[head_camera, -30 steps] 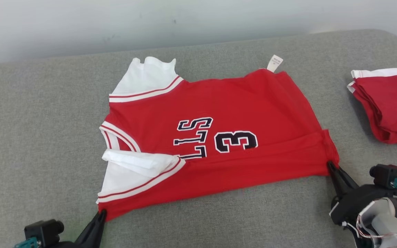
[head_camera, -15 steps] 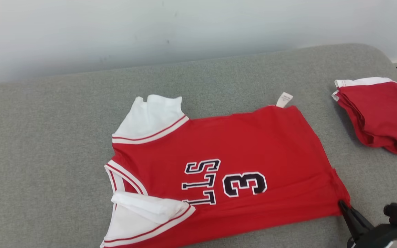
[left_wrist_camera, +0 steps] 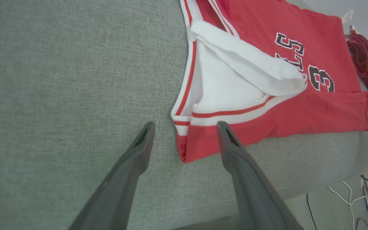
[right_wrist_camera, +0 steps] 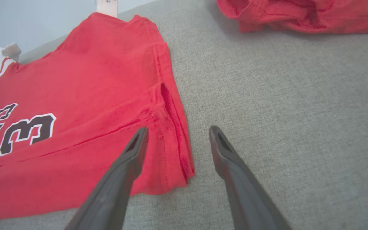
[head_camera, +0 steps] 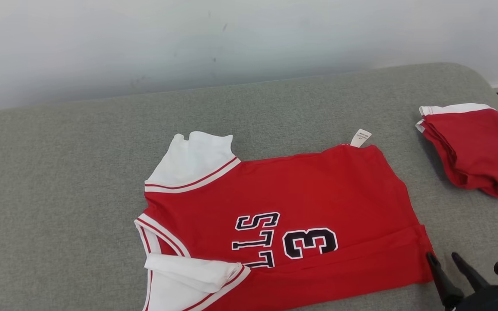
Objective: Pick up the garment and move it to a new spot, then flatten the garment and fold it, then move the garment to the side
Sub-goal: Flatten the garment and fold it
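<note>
Garment (head_camera: 283,203) centre-bottom of head frame, spread flat, lower strip folded over, likely 1st fold | red pile (head_camera: 474,147) right edge, apparently set aside | right gripper (head_camera: 443,257) lower right, fingers apart at hem corner, empty | left gripper (left_wrist_camera: 185,125) fingers apart astride sleeve-side corner, empty

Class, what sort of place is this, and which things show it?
Probably an indoor robot workroom: a grey padded surface against a plain pale wall, with loose cables on the floor.

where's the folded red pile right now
In the head view the folded red pile sits at the far right of the grey cushion, apart from the red jersey and beyond the right gripper.
</note>
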Motion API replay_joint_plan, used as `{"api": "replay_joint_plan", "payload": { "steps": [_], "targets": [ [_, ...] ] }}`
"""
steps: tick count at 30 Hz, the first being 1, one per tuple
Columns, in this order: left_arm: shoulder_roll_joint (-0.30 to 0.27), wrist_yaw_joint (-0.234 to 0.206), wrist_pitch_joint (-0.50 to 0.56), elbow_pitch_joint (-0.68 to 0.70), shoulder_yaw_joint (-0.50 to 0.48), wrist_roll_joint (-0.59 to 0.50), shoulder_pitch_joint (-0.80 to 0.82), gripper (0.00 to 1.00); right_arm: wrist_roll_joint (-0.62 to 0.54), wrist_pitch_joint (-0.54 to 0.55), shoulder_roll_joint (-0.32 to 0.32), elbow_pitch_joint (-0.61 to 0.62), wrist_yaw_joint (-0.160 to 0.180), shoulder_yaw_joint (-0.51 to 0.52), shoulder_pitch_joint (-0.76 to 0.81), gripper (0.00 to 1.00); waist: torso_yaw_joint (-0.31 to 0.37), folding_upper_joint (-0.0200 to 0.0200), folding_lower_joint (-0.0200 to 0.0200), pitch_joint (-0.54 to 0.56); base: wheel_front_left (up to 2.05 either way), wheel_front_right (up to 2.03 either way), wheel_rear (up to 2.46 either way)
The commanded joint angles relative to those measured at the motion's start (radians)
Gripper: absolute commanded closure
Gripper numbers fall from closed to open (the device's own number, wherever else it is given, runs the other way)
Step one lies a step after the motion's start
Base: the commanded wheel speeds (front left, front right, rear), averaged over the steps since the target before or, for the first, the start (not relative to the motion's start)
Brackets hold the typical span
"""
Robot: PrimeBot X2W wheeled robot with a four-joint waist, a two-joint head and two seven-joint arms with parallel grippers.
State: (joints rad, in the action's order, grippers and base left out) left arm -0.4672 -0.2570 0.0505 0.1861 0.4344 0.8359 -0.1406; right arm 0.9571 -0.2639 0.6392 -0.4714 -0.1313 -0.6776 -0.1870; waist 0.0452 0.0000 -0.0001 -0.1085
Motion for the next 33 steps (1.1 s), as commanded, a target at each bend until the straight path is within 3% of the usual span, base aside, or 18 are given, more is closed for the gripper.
{"api": "replay_joint_plan", "payload": {
  "steps": [1, 8, 17, 26, 33],
  "targets": [
    [-0.002, -0.005, -0.003, 0.003, -0.006, 0.006, 0.003, 0.0, -0.025, -0.001, -0.007, 0.023, 0.001, 0.033, 0.014, 0.0, 0.008, 0.0, 0.0001, 0.0, 0.0, 0.0, 0.0],
    [-0.062, -0.002, 0.0, 0.047, -0.086, -0.004, 0.107, 0.0, -0.171, -0.001, -0.05, 0.16, 0.001, 0.208, 0.042, 0.0, 0.041, 0.0, 0.0001, -0.036, 0.0, 0.0, 0.0],
    [-0.146, 0.099, 0.161, -0.067, -0.112, -0.01, 0.562, 0.0, -0.271, -0.001, -0.1, 0.221, 0.001, 0.219, -0.02, 0.0, 0.09, 0.0, 0.0001, -0.155, 0.0, 0.0, 0.0],
    [-0.122, 0.224, 0.459, -0.374, -0.018, 0.046, 0.998, 0.0, -0.308, -0.001, -0.131, 0.229, 0.001, 0.193, -0.109, 0.0, 0.135, 0.0, 0.0001, -0.272, 0.0, 0.0, 0.0],
    [-0.084, 0.285, 0.593, -0.572, 0.052, 0.041, 1.173, 0.0, -0.311, -0.001, -0.144, 0.211, 0.001, 0.187, -0.139, 0.0, 0.157, 0.0, 0.0001, -0.31, 0.0, 0.0, 0.0]
  ]
}}
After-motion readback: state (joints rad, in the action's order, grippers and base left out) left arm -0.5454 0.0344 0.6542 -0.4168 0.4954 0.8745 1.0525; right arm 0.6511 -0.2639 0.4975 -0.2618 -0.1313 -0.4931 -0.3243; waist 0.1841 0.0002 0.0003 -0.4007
